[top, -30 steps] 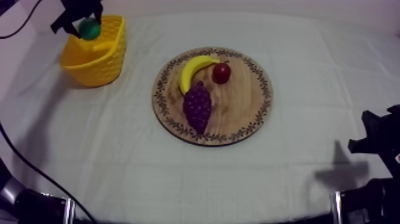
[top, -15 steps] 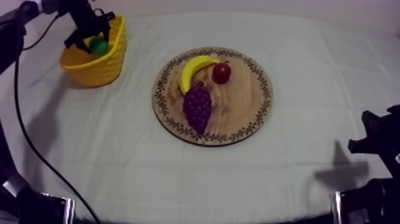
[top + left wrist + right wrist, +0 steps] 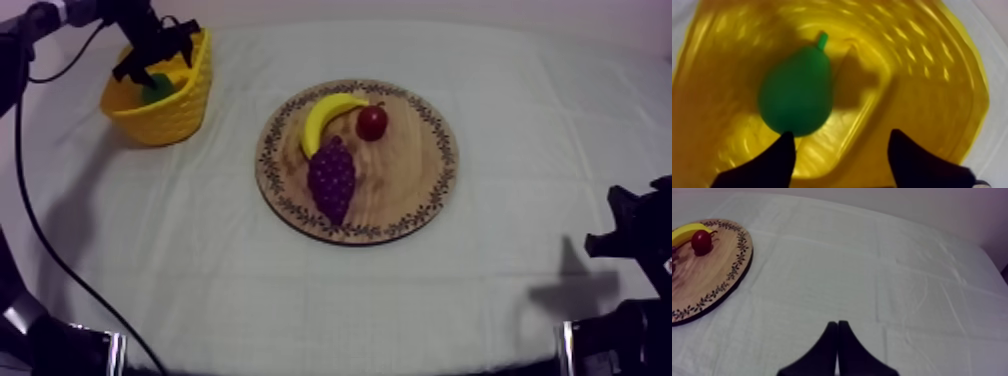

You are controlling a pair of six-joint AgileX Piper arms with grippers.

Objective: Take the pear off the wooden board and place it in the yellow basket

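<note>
The green pear (image 3: 797,92) lies on its side on the floor of the yellow basket (image 3: 942,75), stem pointing away from my left gripper (image 3: 839,150). That gripper is open, its two black fingers (image 3: 772,162) apart just above the pear and holding nothing. From above, my left gripper (image 3: 155,58) hangs over the basket (image 3: 170,115) at the table's far left, with a bit of the pear (image 3: 158,88) showing inside. My right gripper (image 3: 837,333) is shut on nothing, low over bare cloth at the right.
The round wooden board (image 3: 400,190) sits mid-table with a banana (image 3: 330,112), a small red fruit (image 3: 372,122) and a bunch of grapes (image 3: 332,178). My right arm (image 3: 635,240) rests at the lower right edge. Open cloth lies between basket and board.
The pear went from hanging in my left gripper above the basket's rim to lying inside the basket. The left gripper dipped down and let go. The right arm stayed still.
</note>
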